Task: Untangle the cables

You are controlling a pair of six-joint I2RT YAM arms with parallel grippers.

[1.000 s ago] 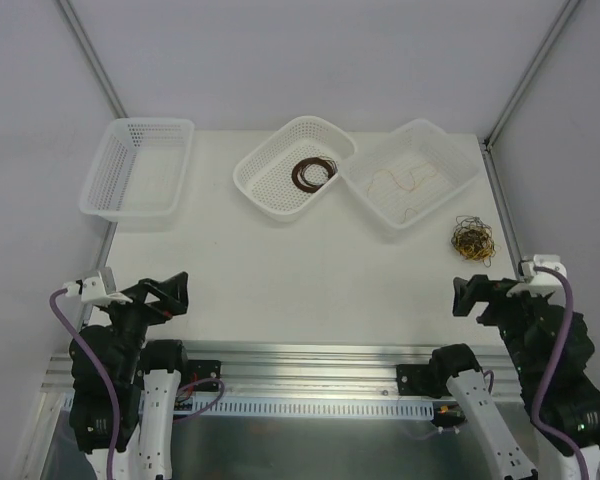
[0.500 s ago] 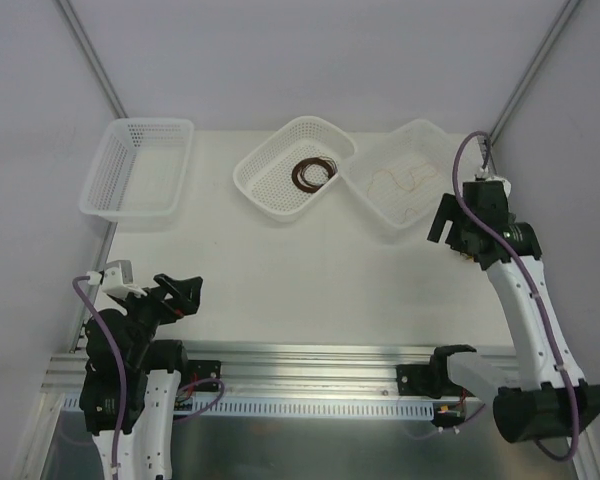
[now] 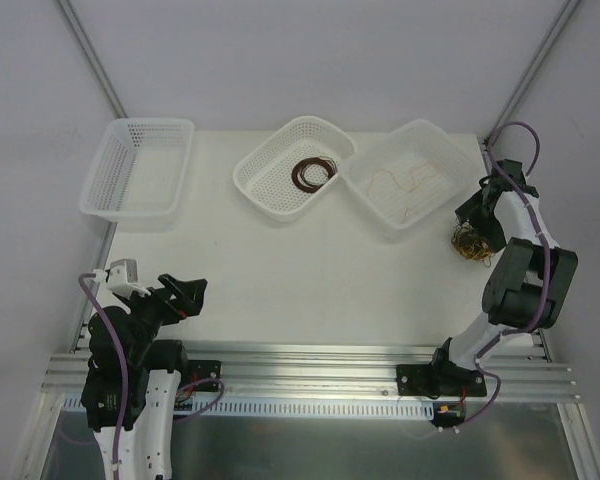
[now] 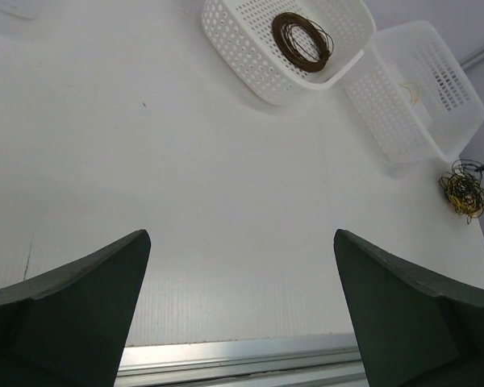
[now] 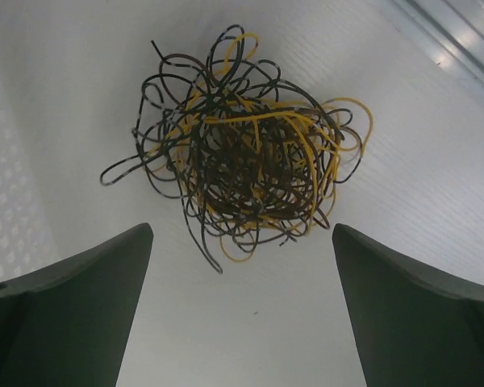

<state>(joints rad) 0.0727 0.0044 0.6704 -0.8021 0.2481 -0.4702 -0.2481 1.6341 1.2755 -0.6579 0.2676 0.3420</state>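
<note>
On your desk (image 3: 310,270), the middle basket (image 3: 265,195) at the far edge holds a coiled brown cable (image 3: 313,172) and the right basket (image 3: 442,190) a loose tan cable (image 3: 405,182), while the tangle of black and yellow cables (image 5: 242,149) lies by the right edge, just beside that basket. Your right gripper (image 5: 239,266) hangs over the tangle, jaws wide and empty (the left gripper (image 4: 242,242), likewise agape, sits at the near left corner), so you look to be reaching for a pick. Next, descend and pinch one outlying loop, not the knotted core.
</note>
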